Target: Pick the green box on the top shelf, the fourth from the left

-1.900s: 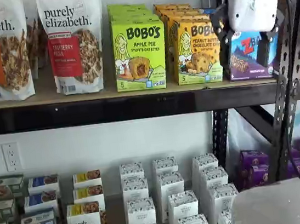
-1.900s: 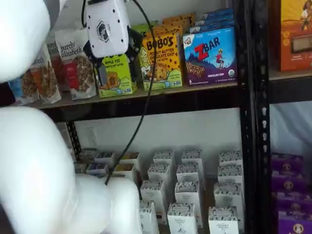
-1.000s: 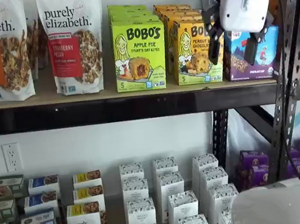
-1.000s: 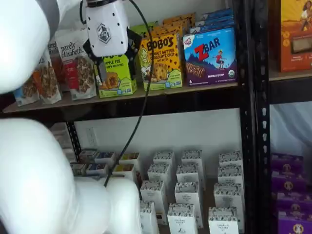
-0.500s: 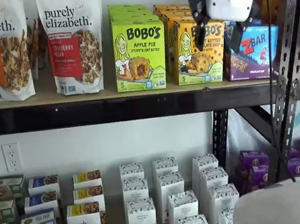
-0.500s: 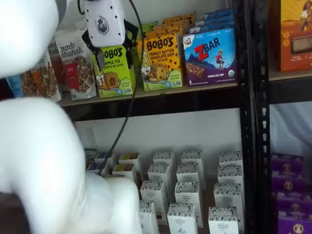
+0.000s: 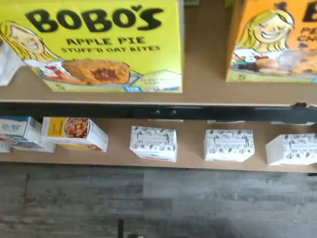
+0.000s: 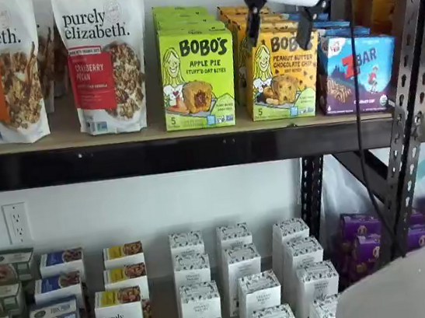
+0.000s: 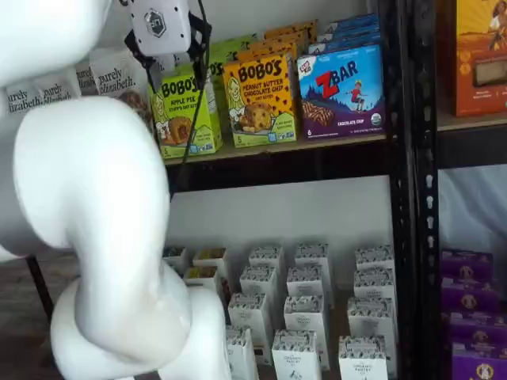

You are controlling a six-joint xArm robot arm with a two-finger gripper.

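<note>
- The green box stands on the top shelf, just beside the orange Bobo's box.
- The gripper hangs empty, fingers spread.
- Risk: closing off-centre might catch the orange neighbour.

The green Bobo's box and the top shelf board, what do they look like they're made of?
The green box looks like printed paperboard with a slight sheen: flat faces, crisp folded edges. The top shelf looks like matte tan pressed wood, with a black-painted front beam, probably steel.
</note>
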